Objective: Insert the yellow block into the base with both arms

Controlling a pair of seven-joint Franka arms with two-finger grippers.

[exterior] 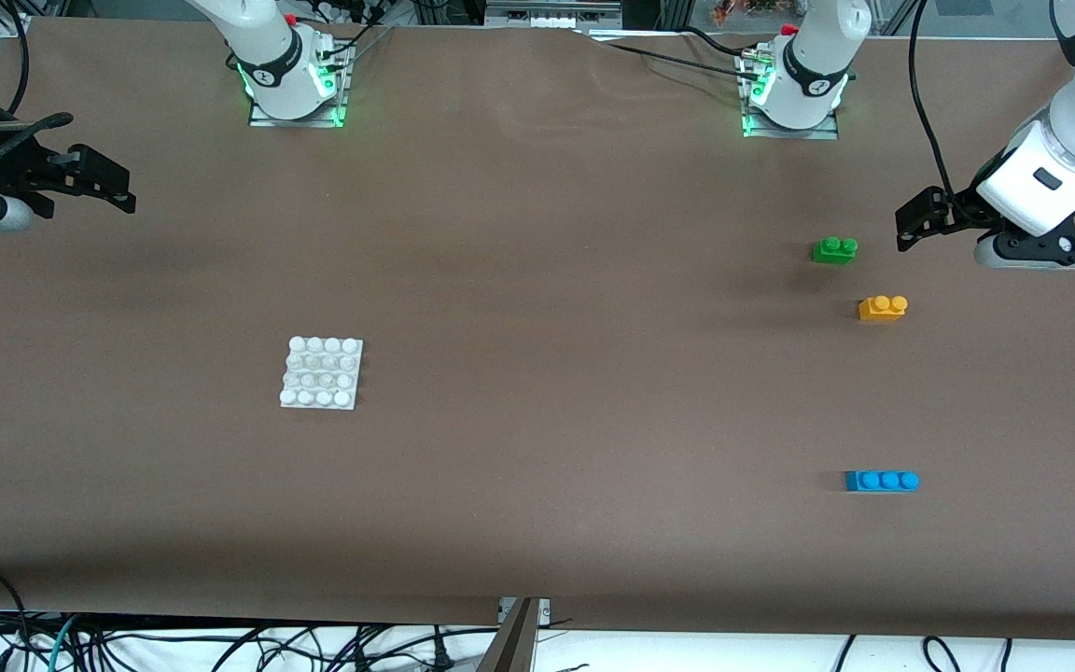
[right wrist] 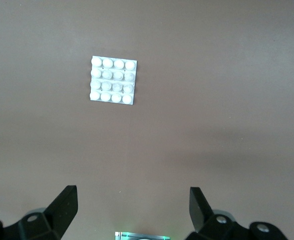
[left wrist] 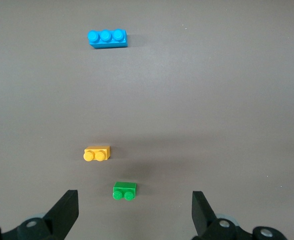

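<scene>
The yellow block (exterior: 883, 308) lies studs up on the brown table toward the left arm's end, and the left wrist view shows it too (left wrist: 97, 153). The white studded base (exterior: 321, 373) rests flat toward the right arm's end, nearer to the front camera than the yellow block; it also appears in the right wrist view (right wrist: 113, 80). My left gripper (exterior: 913, 224) hovers open over bare table beside the green brick, empty (left wrist: 135, 210). My right gripper (exterior: 116, 187) hangs open and empty over bare table at the right arm's end (right wrist: 133, 207).
A green two-stud brick (exterior: 834, 249) (left wrist: 124, 190) sits just farther from the front camera than the yellow block. A blue three-stud brick (exterior: 881, 481) (left wrist: 107, 38) lies nearer to that camera. Both arm bases (exterior: 295, 89) (exterior: 791, 98) glow green at the table's back edge.
</scene>
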